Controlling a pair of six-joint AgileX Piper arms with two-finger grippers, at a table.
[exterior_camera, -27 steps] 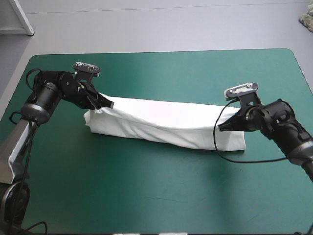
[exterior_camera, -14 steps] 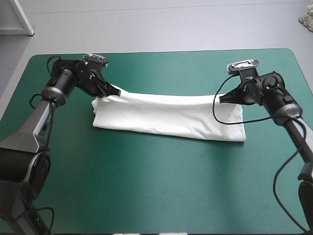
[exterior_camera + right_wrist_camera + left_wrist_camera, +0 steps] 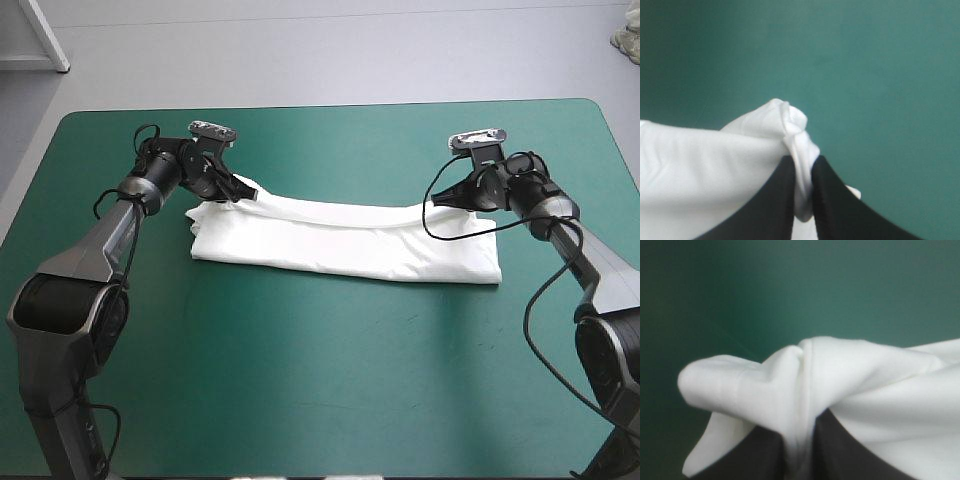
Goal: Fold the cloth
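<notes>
Your T-shirt (image 3: 345,240) is a long folded strip in the middle of the desk (image 3: 320,380). The left claw (image 3: 243,192) and right claw (image 3: 447,201) each pinch its far edge. I think it needs more folds.

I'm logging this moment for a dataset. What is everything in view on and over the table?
T-shirt: one, white, folded into a long band across the middle of the table, its far edge raised at both ends.
Table cover: one, teal-green, under the T-shirt.
Left end effector: one, black fingers, at the T-shirt's left far corner, shut on a pinch of cloth.
Right end effector: one, black fingers, at the T-shirt's right far corner, shut on a pinch of cloth.
</notes>
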